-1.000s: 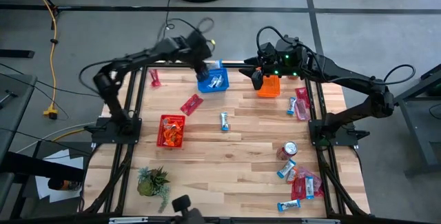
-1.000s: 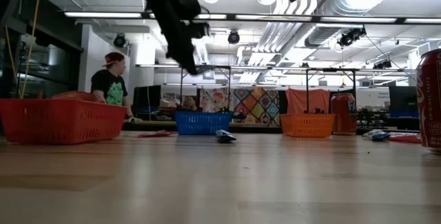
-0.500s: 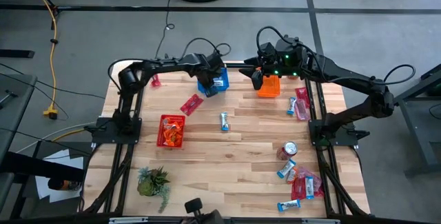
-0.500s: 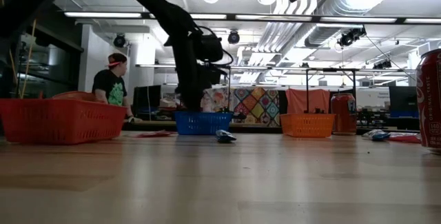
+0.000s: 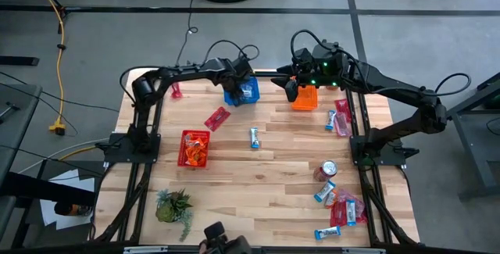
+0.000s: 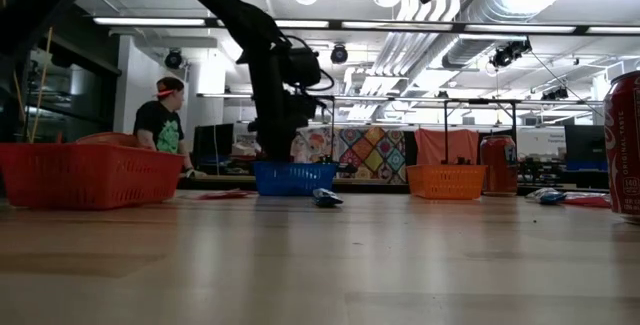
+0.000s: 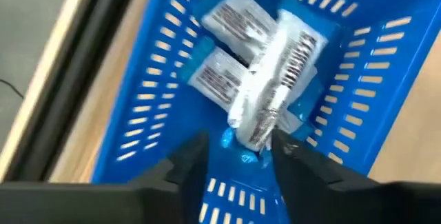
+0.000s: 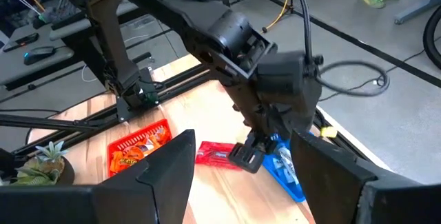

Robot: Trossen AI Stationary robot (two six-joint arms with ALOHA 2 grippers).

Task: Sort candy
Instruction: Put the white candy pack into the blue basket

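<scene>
Left gripper (image 7: 238, 156): over blue basket (image 7: 151, 107), fingers parted, candy bar (image 7: 272, 89) between them, grip unclear.
Right gripper (image 5: 291, 90): wide, above orange basket (image 5: 305, 99).

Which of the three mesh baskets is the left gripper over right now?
The blue mesh basket at the table's far edge. The left gripper hangs right over it, above the blue-and-white wrapped candy inside. The orange mesh basket sits under the right arm, and the red mesh basket stands nearer the front.
</scene>
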